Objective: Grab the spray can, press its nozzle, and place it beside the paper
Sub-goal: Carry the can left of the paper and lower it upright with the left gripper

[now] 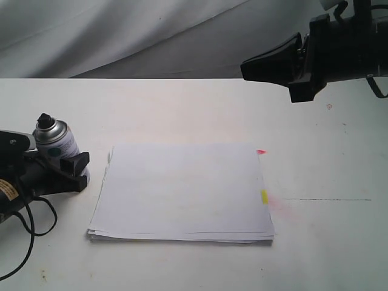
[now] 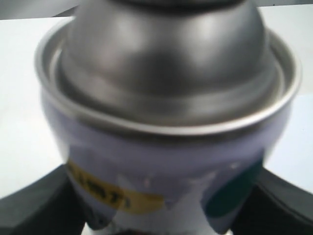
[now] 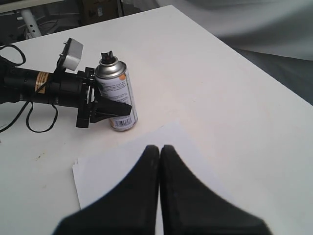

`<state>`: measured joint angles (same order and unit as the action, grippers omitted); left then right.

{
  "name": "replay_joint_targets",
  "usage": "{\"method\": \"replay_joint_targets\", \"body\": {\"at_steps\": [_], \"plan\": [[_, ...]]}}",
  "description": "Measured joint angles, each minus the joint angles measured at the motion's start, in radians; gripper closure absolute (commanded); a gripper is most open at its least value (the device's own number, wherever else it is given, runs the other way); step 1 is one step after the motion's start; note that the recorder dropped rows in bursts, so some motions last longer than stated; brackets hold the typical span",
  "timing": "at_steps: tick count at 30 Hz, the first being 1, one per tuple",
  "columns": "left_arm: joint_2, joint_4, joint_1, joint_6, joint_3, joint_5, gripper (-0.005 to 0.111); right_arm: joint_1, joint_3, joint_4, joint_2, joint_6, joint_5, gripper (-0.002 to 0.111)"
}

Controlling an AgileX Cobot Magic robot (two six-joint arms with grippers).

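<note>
The spray can (image 1: 56,142) stands upright on the table just left of the paper (image 1: 182,191), its black nozzle (image 1: 43,119) on top. My left gripper (image 1: 70,160) is shut on the can's lower body; in the left wrist view the can (image 2: 166,98) fills the frame with black fingers (image 2: 34,205) against both sides. The right wrist view shows the can (image 3: 116,95), its nozzle (image 3: 107,55) and the paper (image 3: 122,166). My right gripper (image 1: 245,65) hangs high at the back right, shut and empty, with its fingertips (image 3: 159,149) pressed together.
The paper carries a pink tab (image 1: 261,151) and a yellow tab (image 1: 264,196) on its right edge, beside a faint pink stain (image 1: 280,206). A black cable (image 1: 30,224) loops from the left arm. White cloth (image 1: 121,36) hangs behind the table.
</note>
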<state>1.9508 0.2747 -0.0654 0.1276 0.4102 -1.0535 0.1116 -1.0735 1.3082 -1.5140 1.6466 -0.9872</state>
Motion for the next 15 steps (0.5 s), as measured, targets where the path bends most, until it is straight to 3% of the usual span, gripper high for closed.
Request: {"method": "replay_joint_targets", "body": {"at_steps": [15], "plan": [[0.000, 0.000, 0.000, 0.000, 0.000, 0.034, 0.107, 0.000, 0.000, 0.000, 0.000, 0.000, 0.000, 0.108]]}}
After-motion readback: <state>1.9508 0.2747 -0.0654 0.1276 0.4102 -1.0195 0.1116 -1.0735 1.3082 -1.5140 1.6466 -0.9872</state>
